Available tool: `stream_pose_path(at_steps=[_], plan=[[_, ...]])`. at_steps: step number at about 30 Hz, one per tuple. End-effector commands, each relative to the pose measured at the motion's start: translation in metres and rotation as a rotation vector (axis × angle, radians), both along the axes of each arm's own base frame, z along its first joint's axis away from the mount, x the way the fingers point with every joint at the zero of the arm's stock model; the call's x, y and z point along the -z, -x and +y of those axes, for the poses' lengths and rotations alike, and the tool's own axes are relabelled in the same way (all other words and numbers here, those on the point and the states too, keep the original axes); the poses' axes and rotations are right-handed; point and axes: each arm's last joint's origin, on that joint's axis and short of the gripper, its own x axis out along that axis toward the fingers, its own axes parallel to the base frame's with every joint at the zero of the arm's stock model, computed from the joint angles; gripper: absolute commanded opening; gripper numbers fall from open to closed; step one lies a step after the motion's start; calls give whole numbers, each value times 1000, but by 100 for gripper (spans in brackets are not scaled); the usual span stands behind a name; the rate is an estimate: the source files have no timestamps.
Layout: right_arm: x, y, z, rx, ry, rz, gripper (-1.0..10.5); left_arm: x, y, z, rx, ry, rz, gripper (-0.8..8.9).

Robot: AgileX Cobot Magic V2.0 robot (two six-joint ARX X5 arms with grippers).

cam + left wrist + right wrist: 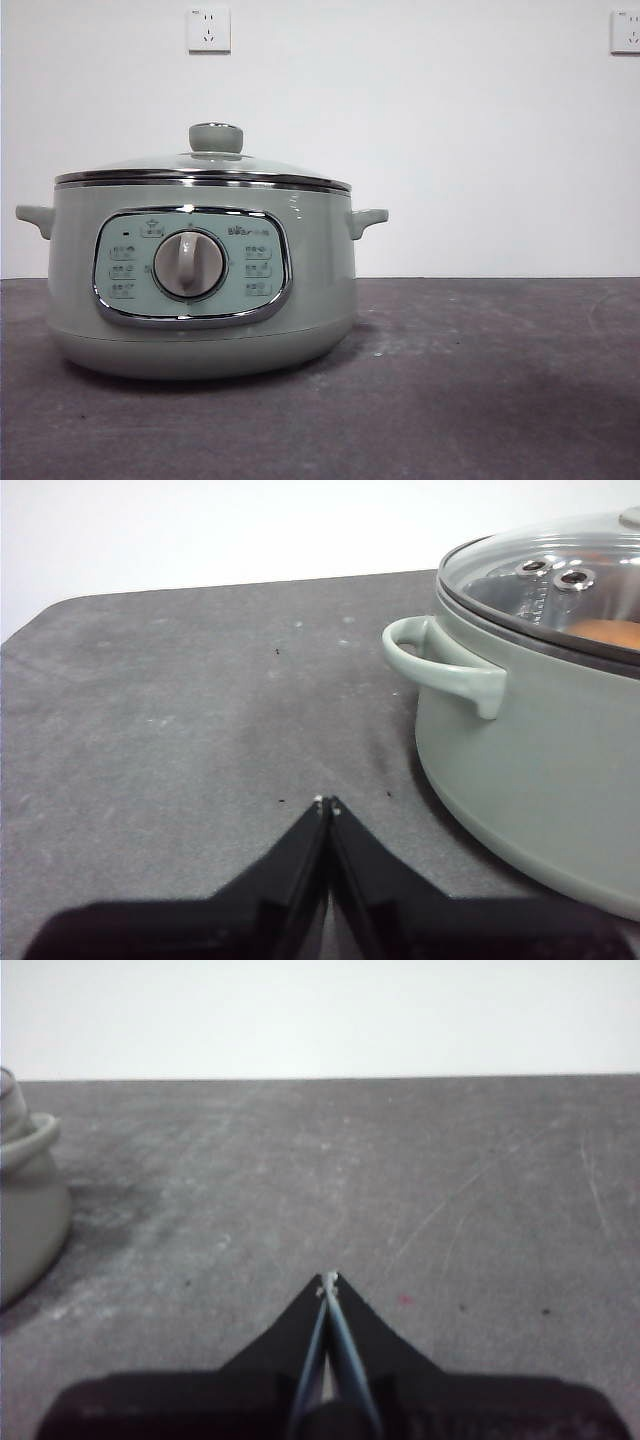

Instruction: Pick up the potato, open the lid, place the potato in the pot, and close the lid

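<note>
Front view is showing the pot [200, 290] sitting on the left part of the table [480, 400], with the lid [205, 170] lying flat on top. No arm is showing here.

The left gripper [327, 805] is hanging low beside the pot's handle [445, 665], jaws pressed together and holding nothing. Through the glass, the potato [605, 633] is resting inside the pot. The right gripper [328, 1280] is waiting on the other side, also closed tight and holding nothing.

The job is looking done. Not much is going wrong now. If the left arm is swinging sideways, it is maybe bumping the handle and sliding the pot.
</note>
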Motion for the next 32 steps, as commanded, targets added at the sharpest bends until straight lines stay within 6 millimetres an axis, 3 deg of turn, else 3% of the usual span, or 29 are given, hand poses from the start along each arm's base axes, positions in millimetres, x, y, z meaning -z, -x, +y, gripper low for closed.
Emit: stream_pose_path(at_steps=[1, 5, 32], plan=[[7, -1, 0, 2, -20, 19, -16, 5, -1, 0, 1, 7, 11, -3], [10, -1, 0, 18, -105, 57, -16, 5, -1, 0, 1, 7, 10, -3], [10, -1, 0, 21, -104, 58, -16, 5, -1, 0, 1, 8, 10, -3]])
